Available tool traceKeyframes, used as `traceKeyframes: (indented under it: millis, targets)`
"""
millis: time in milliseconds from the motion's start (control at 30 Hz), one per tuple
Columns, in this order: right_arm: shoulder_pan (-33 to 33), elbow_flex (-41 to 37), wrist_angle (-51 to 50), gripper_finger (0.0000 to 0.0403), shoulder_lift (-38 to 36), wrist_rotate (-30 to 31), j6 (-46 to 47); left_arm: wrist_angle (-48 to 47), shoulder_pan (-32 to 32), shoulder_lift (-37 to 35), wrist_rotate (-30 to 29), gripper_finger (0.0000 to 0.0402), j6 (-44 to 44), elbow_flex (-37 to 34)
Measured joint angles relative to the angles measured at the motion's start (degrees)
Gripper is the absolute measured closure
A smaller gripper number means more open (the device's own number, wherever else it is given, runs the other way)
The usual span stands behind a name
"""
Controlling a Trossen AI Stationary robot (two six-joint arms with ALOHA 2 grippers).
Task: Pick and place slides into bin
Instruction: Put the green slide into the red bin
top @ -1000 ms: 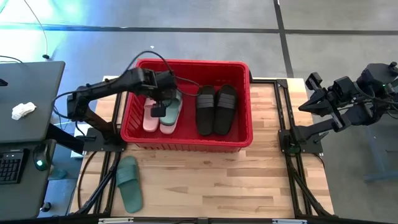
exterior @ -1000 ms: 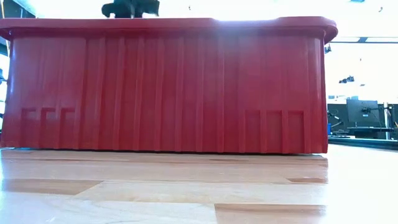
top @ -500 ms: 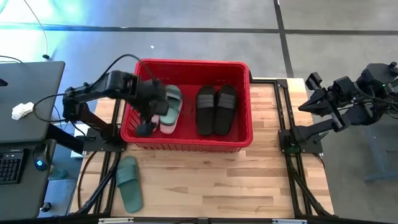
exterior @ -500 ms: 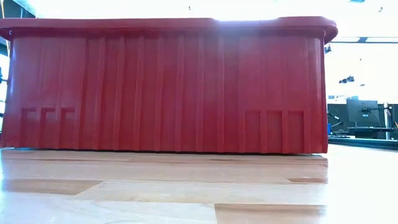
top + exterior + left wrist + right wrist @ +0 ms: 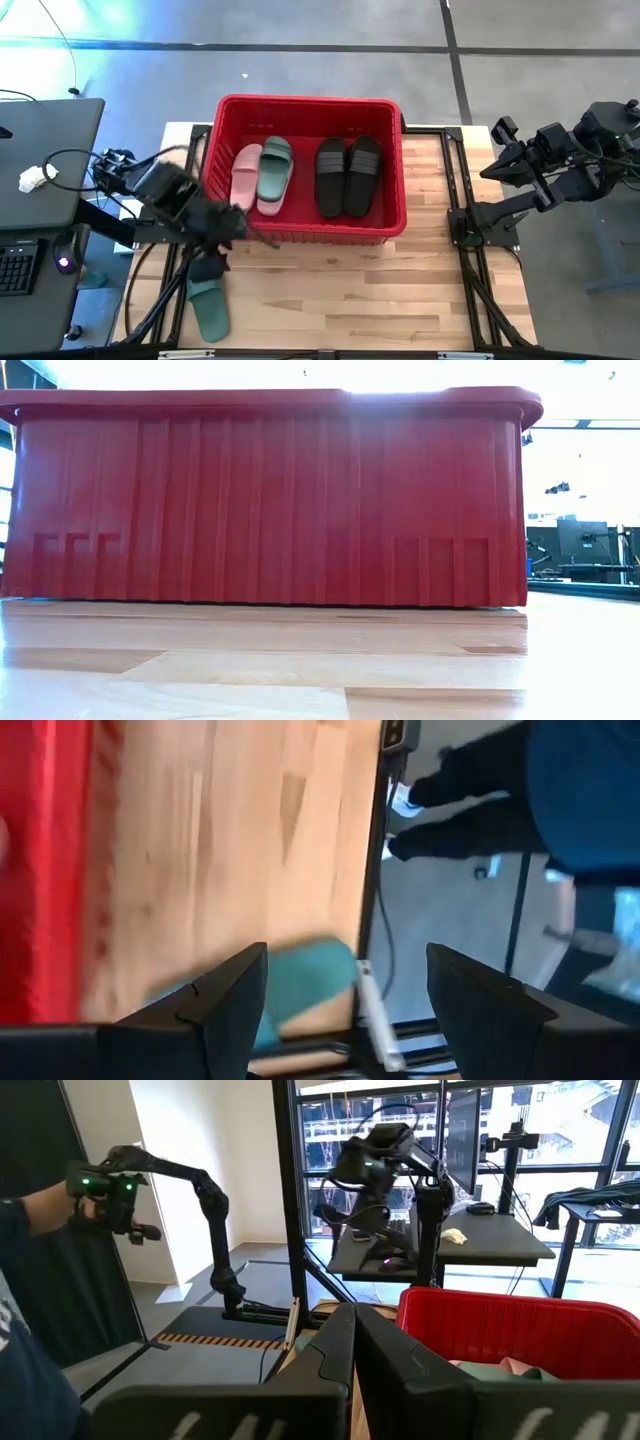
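The red bin (image 5: 300,215) stands on the wooden table and fills the low view (image 5: 270,500). In it lie two pale pink slides (image 5: 244,176), a sage green slide (image 5: 274,168) and two black slides (image 5: 346,176). A second green slide (image 5: 210,306) lies flat on the table near the left front corner and shows between the fingers in the left wrist view (image 5: 300,982). My left gripper (image 5: 208,266) is moving, open, above that slide's far end, touching nothing. My right gripper (image 5: 497,152) waits shut off the table's right side, shown also in its wrist view (image 5: 355,1342).
Black frame rails (image 5: 455,190) border the table on both sides. A grey desk (image 5: 45,160) with a white rag stands to the left. A person's hand with a controller (image 5: 105,1190) shows beyond the table. Bare wood (image 5: 360,290) lies in front of the bin.
My left gripper has risen out of the bin, swung over its near wall toward the table's near left corner and turned, still moving above the green slide on the table. The green slide in the bin stays with the pink ones.
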Motion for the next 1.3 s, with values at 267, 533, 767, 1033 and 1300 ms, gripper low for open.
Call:
traceKeyframes:
  millis: [267,533,767,1033,1300]
  targets:
    - [0.0,0.0,0.0,0.0402,0.01,-0.01,-0.01,0.0,-18.5,0.01,-12.81,0.0147,-26.37,-0.68]
    - [0.01,0.0,0.0,0.0402,0.01,0.0,0.0,0.02,-33.7,0.01,-13.9,0.0147,-41.33,-10.39]
    - [0.01,0.0,0.0,0.0402,0.01,0.0,0.0,1.65,-43.59,0.03,-10.42,0.0147,-56.75,-26.21]
    - [0.01,0.0,0.0,0.0402,0.01,0.0,0.0,13.8,-47.95,0.07,-15.83,0.0147,-60.33,-41.29]
    - [0.0,0.0,0.0,0.0402,0.01,-0.02,0.0,27.08,-47.79,0.05,-16.62,0.0147,-60.39,-50.67]
